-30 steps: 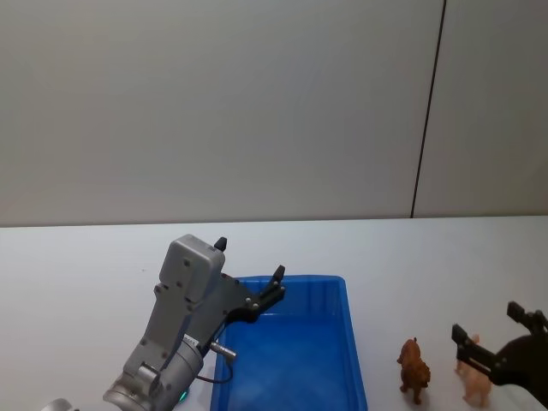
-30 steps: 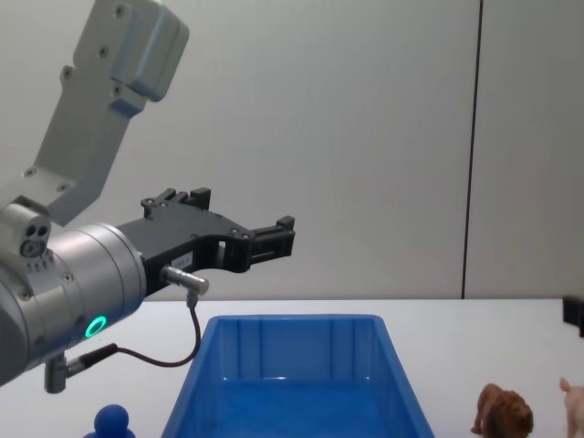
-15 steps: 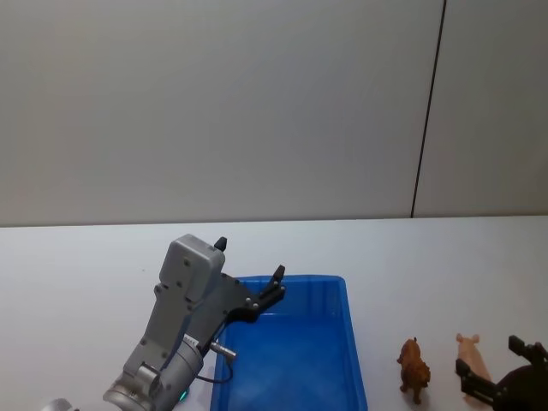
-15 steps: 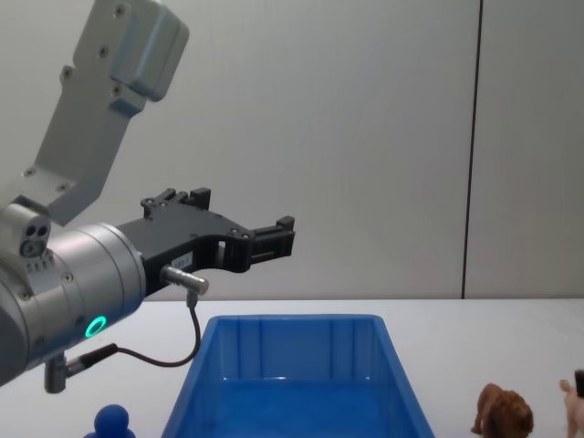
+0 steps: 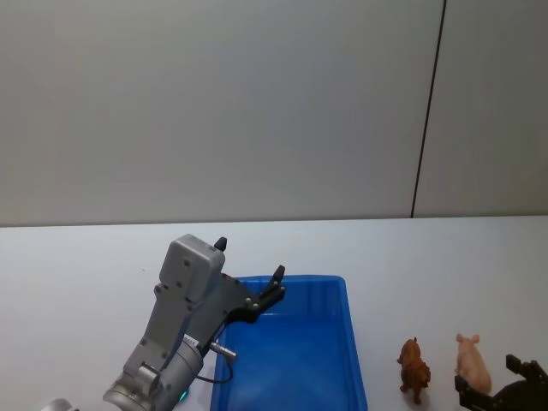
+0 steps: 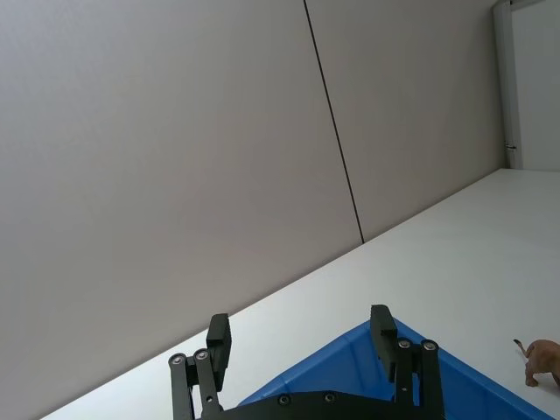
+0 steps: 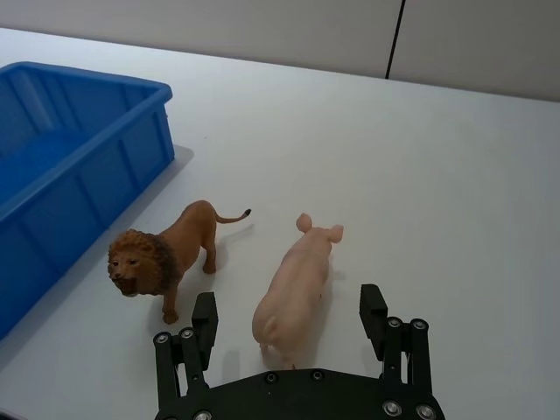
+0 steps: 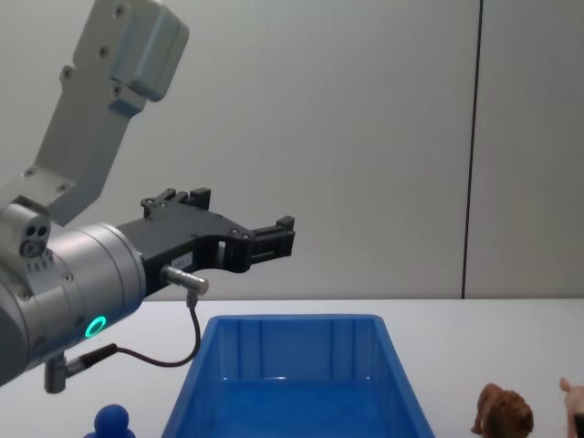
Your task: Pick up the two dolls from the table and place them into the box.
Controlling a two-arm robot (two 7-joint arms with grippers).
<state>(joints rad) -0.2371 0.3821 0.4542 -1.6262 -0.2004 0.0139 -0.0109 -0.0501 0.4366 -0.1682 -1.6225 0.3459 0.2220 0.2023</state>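
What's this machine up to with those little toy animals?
The robot is putting two toy animals into the blue box. Neither is in yet: the pig and the lion stand side by side on the white table, next to the box. The right pincer is open and lined up on the pig, but it is not gripping yet. The left pincer hangs open and empty over the box's left side.

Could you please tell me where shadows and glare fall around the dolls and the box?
Right wrist view: soft, short shadows hug the lion and pig, and the box darkens the table beside its wall; chest view: a pale sheen on the box floor.
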